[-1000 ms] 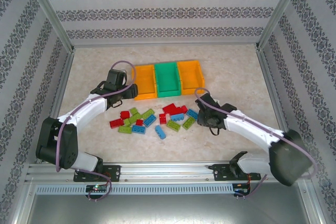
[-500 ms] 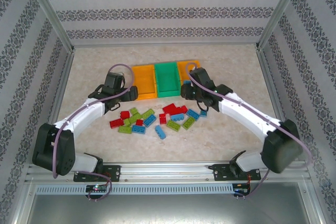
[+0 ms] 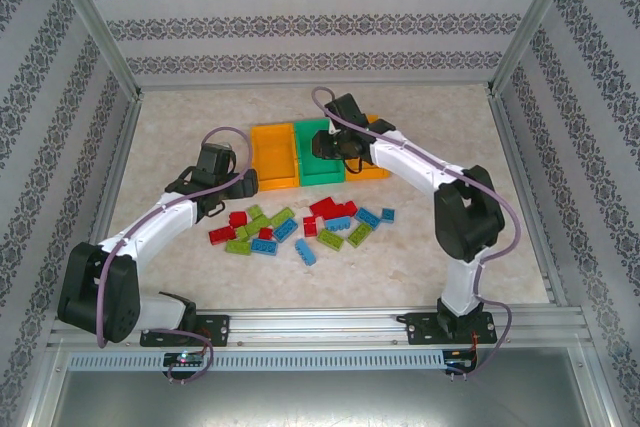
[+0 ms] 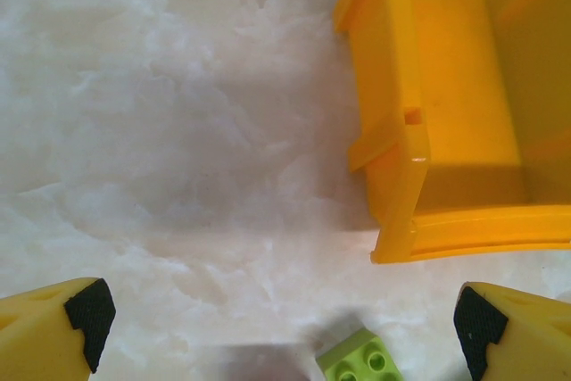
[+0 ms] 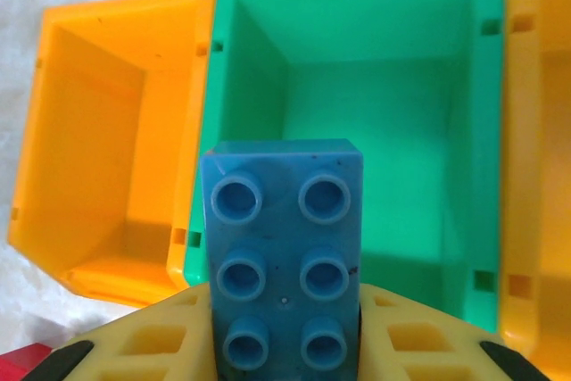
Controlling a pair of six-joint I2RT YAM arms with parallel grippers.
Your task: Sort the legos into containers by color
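Red, blue and lime legos (image 3: 290, 222) lie scattered on the table in front of three bins. The left orange bin (image 3: 273, 155) (image 5: 107, 149), the green bin (image 3: 318, 165) (image 5: 375, 113) and the right orange bin (image 3: 372, 139) (image 5: 540, 131) stand in a row. My right gripper (image 3: 330, 142) (image 5: 284, 336) hangs above the green bin, shut on a blue six-stud brick (image 5: 281, 256). My left gripper (image 3: 222, 187) (image 4: 284, 327) is open above bare table, by the left orange bin's (image 4: 446, 131) near corner. A lime brick (image 4: 366, 365) lies just below it.
The right arm (image 3: 420, 162) reaches across the right orange bin and hides part of it. Metal frame posts and patterned walls enclose the table (image 3: 180, 137) on three sides. Bare tabletop lies left of the bins and right of the pile.
My right gripper has swung from beside the pile up and left to above the green bin, carrying the blue brick. My left gripper has drawn back slightly from the left orange bin.
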